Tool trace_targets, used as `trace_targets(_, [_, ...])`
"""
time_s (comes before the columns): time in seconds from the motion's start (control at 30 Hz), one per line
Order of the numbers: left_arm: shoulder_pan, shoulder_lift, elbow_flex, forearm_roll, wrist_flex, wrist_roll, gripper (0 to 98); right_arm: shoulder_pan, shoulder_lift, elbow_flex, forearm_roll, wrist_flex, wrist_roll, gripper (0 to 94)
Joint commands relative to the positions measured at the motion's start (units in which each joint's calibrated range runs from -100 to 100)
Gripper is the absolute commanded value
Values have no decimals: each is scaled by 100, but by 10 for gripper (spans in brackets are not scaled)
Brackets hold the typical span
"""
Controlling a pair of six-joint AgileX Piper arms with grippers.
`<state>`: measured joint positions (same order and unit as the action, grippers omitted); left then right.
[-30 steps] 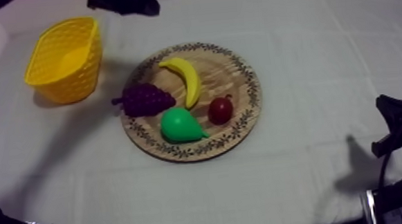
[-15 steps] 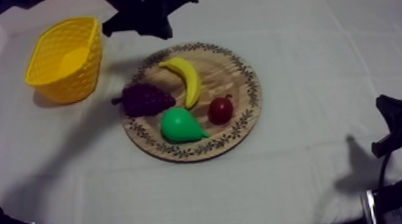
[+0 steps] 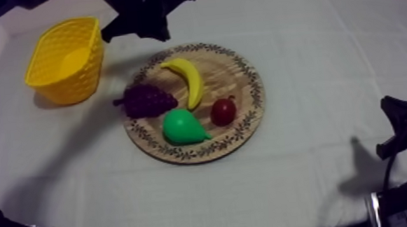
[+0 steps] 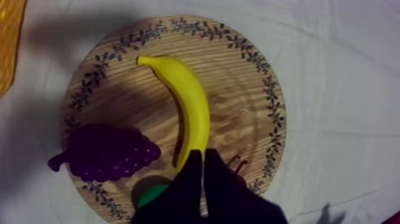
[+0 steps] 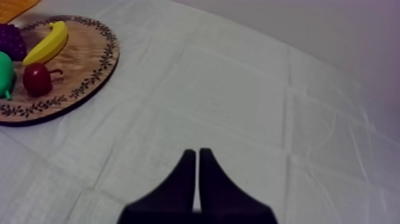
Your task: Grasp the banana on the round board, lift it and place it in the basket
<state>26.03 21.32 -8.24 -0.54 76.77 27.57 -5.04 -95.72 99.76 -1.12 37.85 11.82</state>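
The left arm (image 3: 145, 13) reaches farther into the top view than a second ago, when just its end showed at the far edge. Since half a second ago its dark bulk sits slightly more to the left, beyond the board's (image 3: 252, 89) far rim.

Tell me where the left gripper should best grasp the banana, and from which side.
Across its middle, from straight above: the banana lies flat on the board, so the fingers can span its narrow width. Its end by the rim lies free; the grapes crowd the other end. The left gripper, shut, must open first.
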Motion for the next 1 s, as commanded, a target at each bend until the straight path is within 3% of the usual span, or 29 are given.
trace_targets(0.0, [-9, -5, 78, 27, -72, -8, 0, -2, -3, 2, 2, 5, -2, 2])
trace_targets(0.2, [-21, -25, 177, 40, -198, -6, 0, -2, -3, 2, 2, 5, -5, 2])
trace_targets(0.33, [-45, -24, 203, 60, -218, -39, 129, -2, -3, 2, 2, 5, -3, 2])
trace_targets(0.5, [-26, -32, 294, 108, -399, -148, 188, -2, -3, 2, 2, 5, -5, 2])
trace_targets(0.53, [-18, -27, 312, 128, -435, -189, 242, -2, -3, 2, 2, 5, -5, 2])
trace_targets(0.67, [38, -30, 364, 101, -401, -83, 651, -2, -3, 2, 2, 5, -5, 2])
trace_targets(0.73, [43, -45, 415, 121, -438, -16, 800, -2, -3, 2, 2, 5, -5, 2])
trace_targets(0.83, [52, -41, 478, 153, -601, -13, 902, -2, -3, 2, 2, 5, -4, 2])
trace_targets(0.97, [50, 27, 494, 160, -691, -17, 943, -2, -3, 2, 2, 5, -4, 2])
